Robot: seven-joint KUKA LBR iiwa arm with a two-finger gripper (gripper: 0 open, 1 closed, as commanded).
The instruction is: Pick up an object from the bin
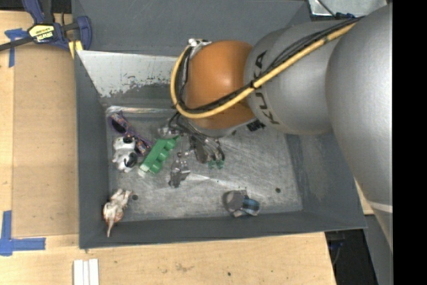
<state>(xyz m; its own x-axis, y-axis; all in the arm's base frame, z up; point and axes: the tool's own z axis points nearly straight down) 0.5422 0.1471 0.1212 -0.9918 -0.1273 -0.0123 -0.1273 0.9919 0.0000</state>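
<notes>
Pincer [197,151] low nr blocky green plastic piece [158,155], grip state can't tell, grey metal bin [93,143]

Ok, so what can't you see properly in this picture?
1. Back right of the bin floor, camera view: hidden under the orange wrist cover and the arm.
2. Small metal thing beside the green block: too small to name.
3. Grey-blue thing by the front wall: too small to name.

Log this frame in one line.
jaws: over bin centre | nearest: green block, just left | grasp: cannot tell
</notes>
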